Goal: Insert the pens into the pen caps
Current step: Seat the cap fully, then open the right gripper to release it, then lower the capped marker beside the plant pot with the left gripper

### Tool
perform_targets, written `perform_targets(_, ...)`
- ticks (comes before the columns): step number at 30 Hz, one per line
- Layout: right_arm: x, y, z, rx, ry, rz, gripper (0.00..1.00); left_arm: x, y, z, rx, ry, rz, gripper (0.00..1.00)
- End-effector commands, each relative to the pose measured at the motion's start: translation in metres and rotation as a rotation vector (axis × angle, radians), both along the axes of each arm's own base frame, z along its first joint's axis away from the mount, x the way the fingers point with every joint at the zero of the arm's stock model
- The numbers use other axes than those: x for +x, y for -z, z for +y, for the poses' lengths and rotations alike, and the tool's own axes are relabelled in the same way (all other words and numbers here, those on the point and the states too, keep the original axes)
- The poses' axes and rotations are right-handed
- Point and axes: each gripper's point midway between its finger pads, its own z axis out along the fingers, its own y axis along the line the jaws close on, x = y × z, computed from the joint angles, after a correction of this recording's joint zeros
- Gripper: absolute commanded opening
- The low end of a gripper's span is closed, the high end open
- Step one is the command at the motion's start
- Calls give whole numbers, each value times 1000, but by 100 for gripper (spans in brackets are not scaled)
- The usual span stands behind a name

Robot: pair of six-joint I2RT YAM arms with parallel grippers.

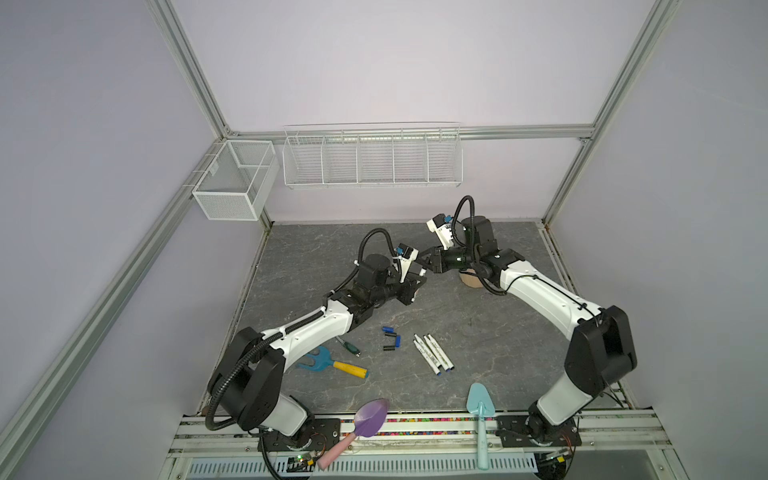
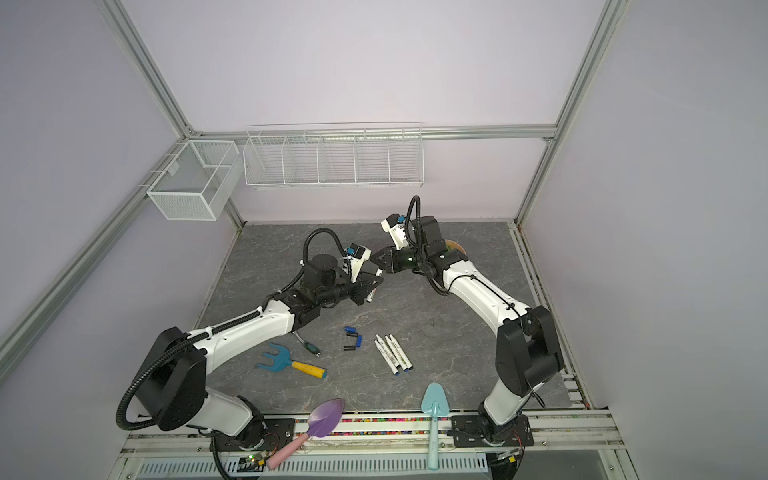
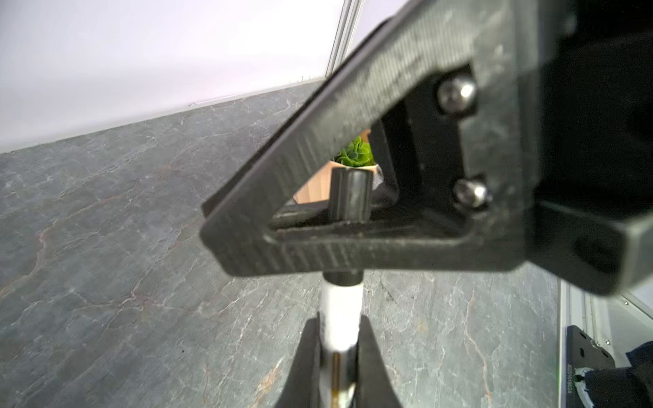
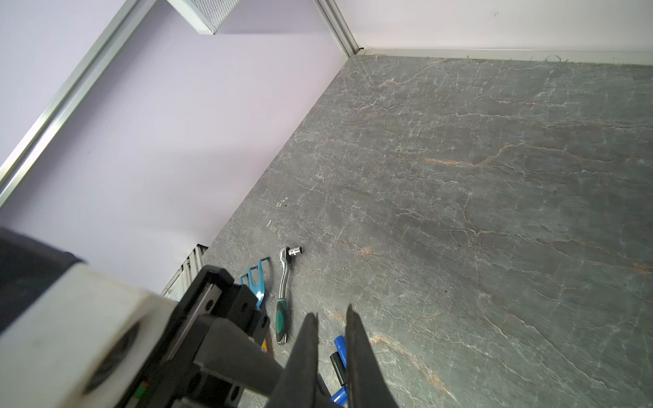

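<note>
This capping looks all but done: one slim white marker pen [image 3: 341, 318] is clamped in the closed left jaws, its tip inside a short black cap [image 3: 350, 192] pinched by the right jaws. Its long axis runs straight between them. Other pens [image 1: 433, 354] and loose caps [image 1: 390, 338] wait on the grey marbled counter [image 1: 498, 332], well apart from both jaws.

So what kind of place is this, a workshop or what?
Probably a robotics lab test cell: an aluminium frame encloses plain walls, two robot arms are bolted to a front rail, and pens and caps lie staged on the tabletop.
</note>
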Motion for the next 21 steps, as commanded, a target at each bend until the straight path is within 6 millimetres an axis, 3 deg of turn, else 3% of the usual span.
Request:
perform_targets(1, -120, 118, -32, -283, -112, 639, 7, -6, -310, 112, -835, -341, -804, 0)
perform_targets(3, -114, 111, -30, -265, -106, 614, 7, -5, -286, 94, -770, -315, -748, 0)
perform_targets(9, -89, 70, -22, -179, -79, 511, 11, -9, -184, 43, -623, -232, -488, 0)
perform_targets(10, -82, 60, -21, -159, -70, 485, 17, -12, -166, 36, -593, -219, -453, 0)
perform_targets(13, -59, 22, -18, -83, -28, 373, 56, -15, -121, 21, -554, -205, -340, 0)
perform_targets(15, -39, -9, -21, -38, 36, 273, 70, -13, -97, 15, -557, -191, -268, 0)
perform_targets(18, -6, -57, -41, 33, 204, 112, 76, -5, -63, 6, -558, -196, -170, 0)
perform_targets(21, 7, -91, -67, 104, 329, 2, 76, 6, -38, -5, -543, -211, -111, 0)
